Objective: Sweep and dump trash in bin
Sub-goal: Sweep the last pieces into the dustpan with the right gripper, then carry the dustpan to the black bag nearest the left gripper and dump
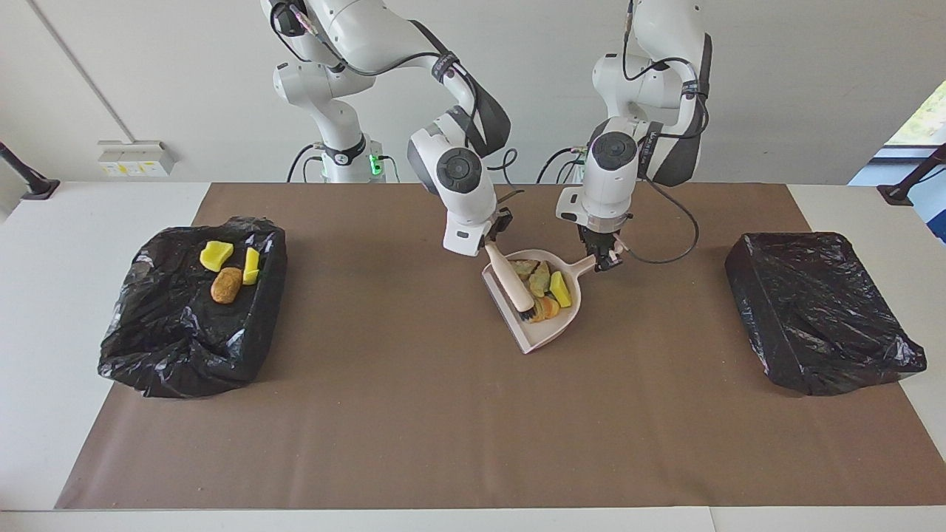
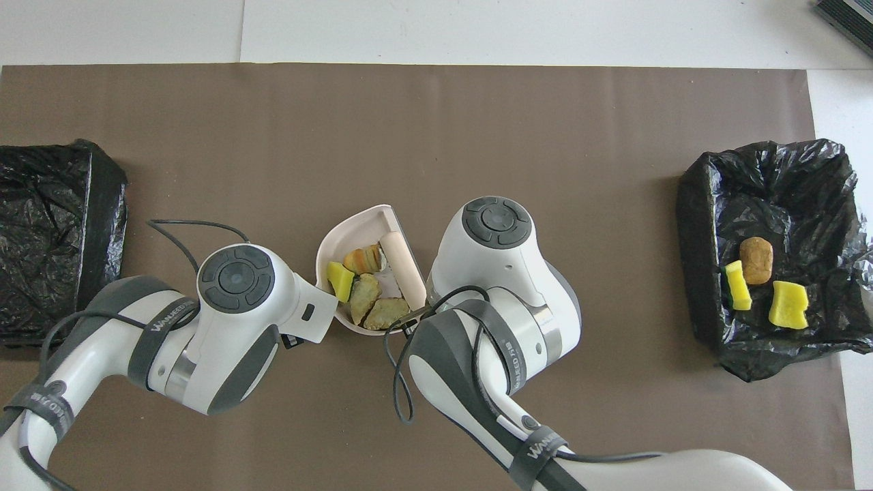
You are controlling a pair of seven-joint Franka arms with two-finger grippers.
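The right gripper (image 1: 494, 238) clamped the brush (image 1: 512, 281), bristles among 4 trash pieces (image 1: 548, 292) in the dustpan (image 1: 538, 338). The left gripper (image 1: 604, 260) pinched the dustpan's handle.

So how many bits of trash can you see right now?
7. Four sit in the dustpan: a striped orange lump, a yellow wedge, two greenish-tan lumps. Three lie in the black bin: two yellow, one brown.

light: bright, even, daylight from window at edge | shadows: soft, short | glare: none | focus: sharp
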